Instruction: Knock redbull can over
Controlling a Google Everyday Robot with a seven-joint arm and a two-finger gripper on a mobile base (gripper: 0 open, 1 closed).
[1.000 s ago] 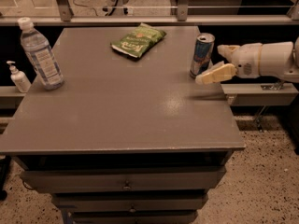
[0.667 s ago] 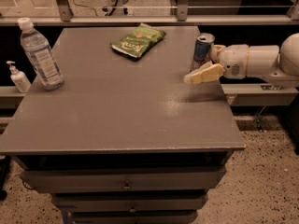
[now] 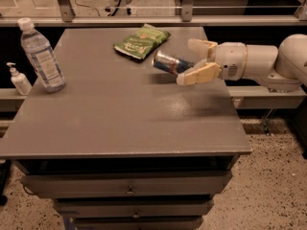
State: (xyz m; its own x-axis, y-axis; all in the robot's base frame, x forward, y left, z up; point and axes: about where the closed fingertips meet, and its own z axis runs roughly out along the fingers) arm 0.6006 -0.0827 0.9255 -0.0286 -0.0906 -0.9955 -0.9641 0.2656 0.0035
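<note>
The redbull can lies tipped on its side on the grey table, silver top pointing left, just right of the green snack bag. My gripper reaches in from the right at the table's far right side. Its two cream fingers are spread open on either side of the can's base end. The white arm stretches off to the right.
A clear water bottle with a white cap stands at the table's left edge. A small pump bottle stands on a lower shelf beyond that edge. Drawers sit under the tabletop. A railing runs along the back.
The can stood upright near the right edge; now it lies tipped over toward the left. My gripper has swept left, its fingers now around the can's end.
</note>
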